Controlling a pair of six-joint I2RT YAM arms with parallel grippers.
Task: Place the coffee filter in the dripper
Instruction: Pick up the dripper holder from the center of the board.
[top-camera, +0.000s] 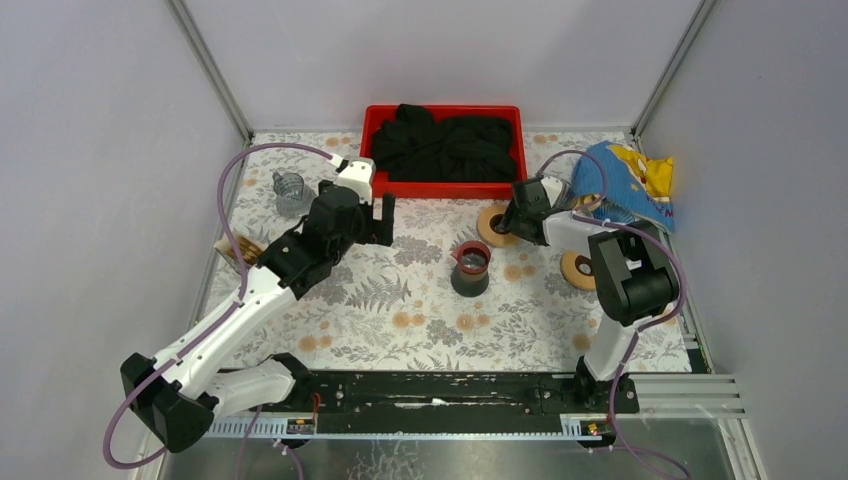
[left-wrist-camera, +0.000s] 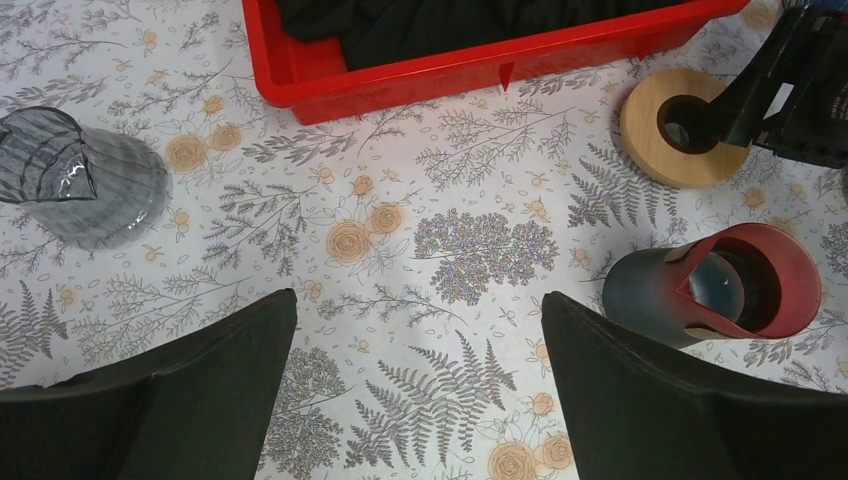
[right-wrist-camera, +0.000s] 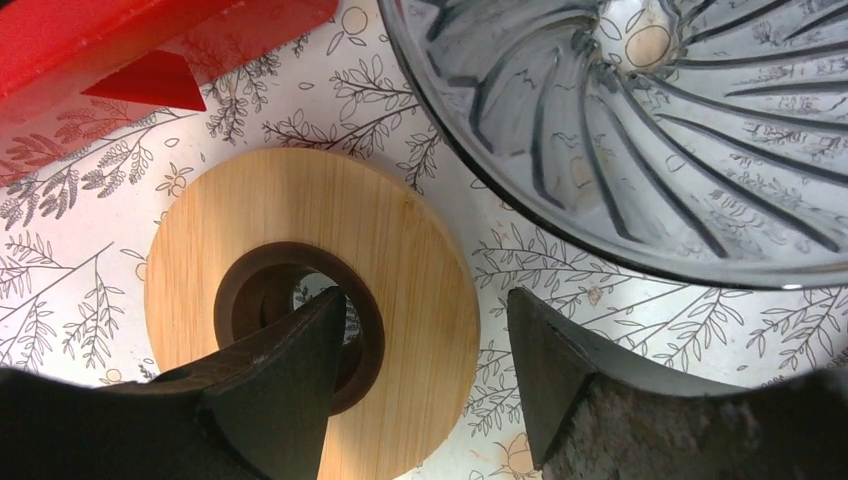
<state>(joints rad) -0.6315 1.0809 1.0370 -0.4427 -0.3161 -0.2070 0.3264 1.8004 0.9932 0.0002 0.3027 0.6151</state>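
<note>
Right gripper (right-wrist-camera: 425, 300) stands partly open astride the wooden ring (right-wrist-camera: 400, 230), one finger in its hole, clamping nothing, the glass dripper (right-wrist-camera: 620, 130) just beside it, while left gripper (left-wrist-camera: 418, 300) gapes wide and empty, and what may be the filter (top-camera: 243, 250) lies at the table's left edge.

No lettering is legible anywhere, not even on the blue-and-yellow bag (top-camera: 632, 180).

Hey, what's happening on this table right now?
The right hand straddles a wooden ring, one finger in its hole and one outside the rim, not yet clamped. The left hand hangs open above the table, holding nothing. A glass dripper sits beside the ring.
</note>
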